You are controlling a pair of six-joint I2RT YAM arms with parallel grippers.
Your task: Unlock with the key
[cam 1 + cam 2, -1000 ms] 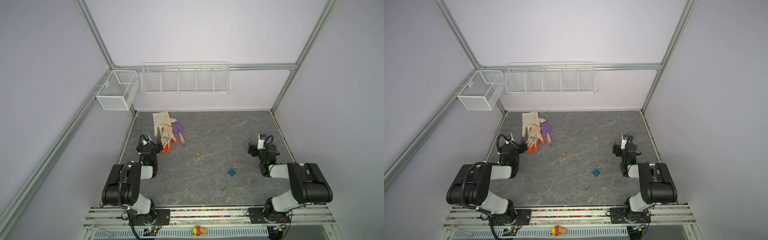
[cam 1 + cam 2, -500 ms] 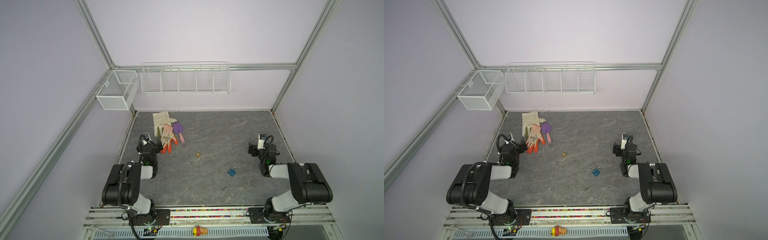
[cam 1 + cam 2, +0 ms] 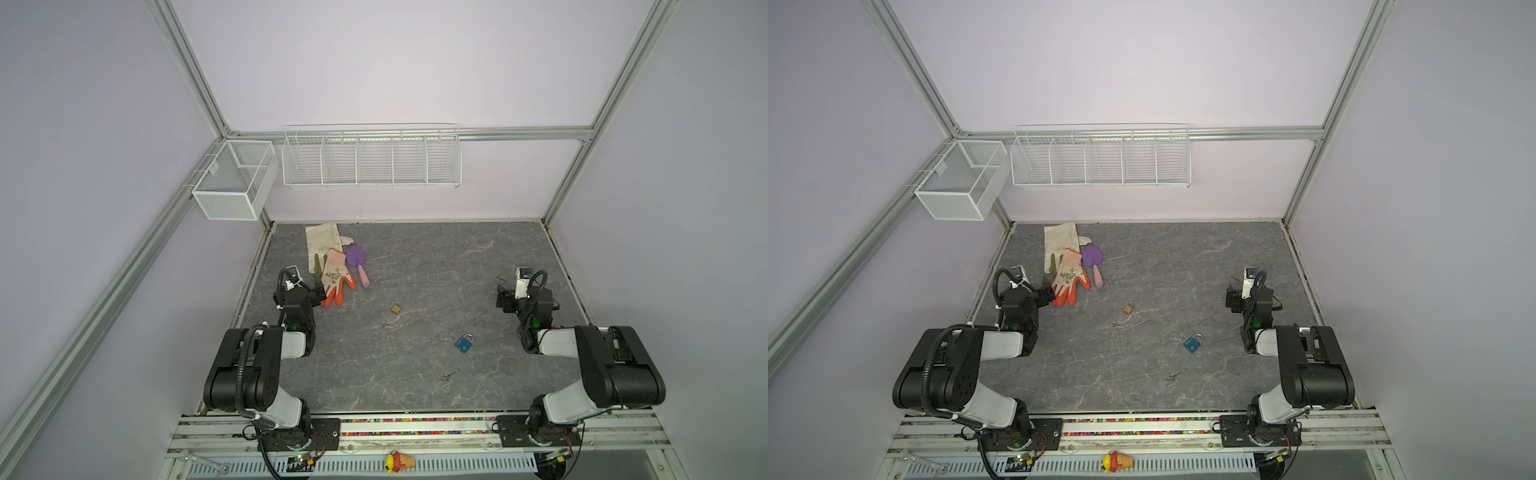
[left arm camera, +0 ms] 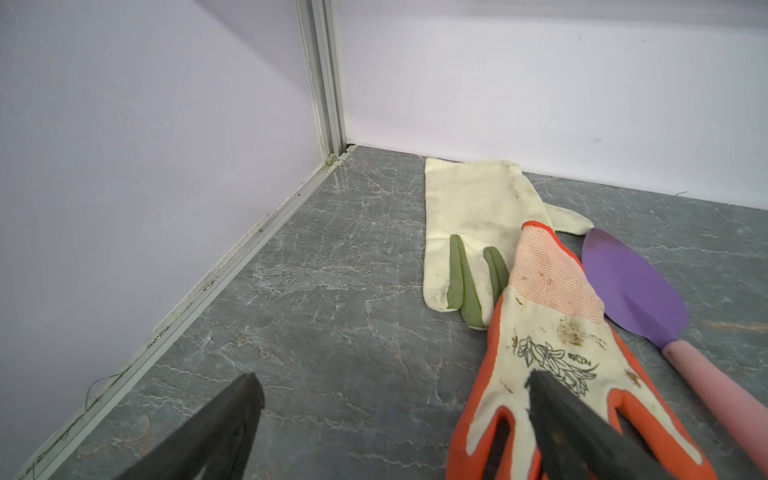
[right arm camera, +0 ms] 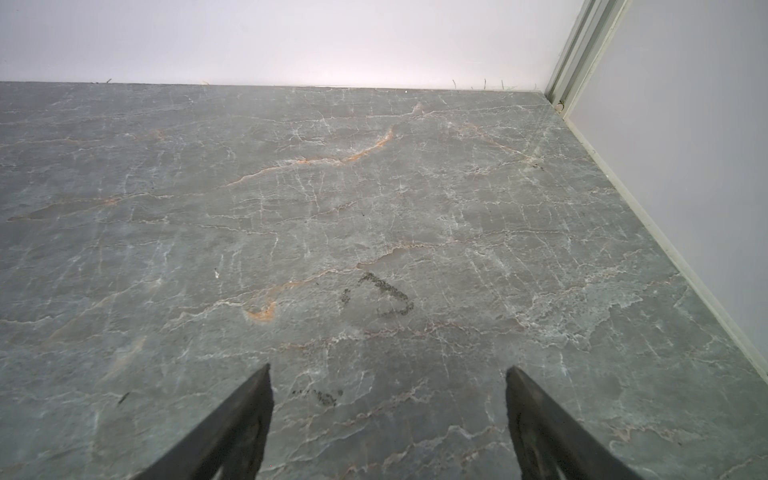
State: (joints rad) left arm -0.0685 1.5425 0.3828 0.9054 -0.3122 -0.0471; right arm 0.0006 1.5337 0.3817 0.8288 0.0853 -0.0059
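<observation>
Both grippers gaping and empty, locks and keys lying loose

In both top views the blue padlock (image 3: pixel 464 343) (image 3: pixel 1193 343) and a key (image 3: pixel 448 377) lie at 7 o'clock from the right gripper (image 3: pixel 503 299), which looks like the nearer arm. The brass padlock (image 3: pixel 396 308) and second key (image 3: pixel 386 324) lie at 4 o'clock from the left gripper (image 3: pixel 318 293). Left wrist view: jaws spread over an orange glove (image 4: pixel 552 332). Right wrist view: spread jaws over bare table (image 5: pixel 374 187).

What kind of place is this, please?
Probably a robot test booth: plain walls in an aluminium frame, a left arm and a right arm bolted to a front rail, a wire rack on the wall.
</observation>
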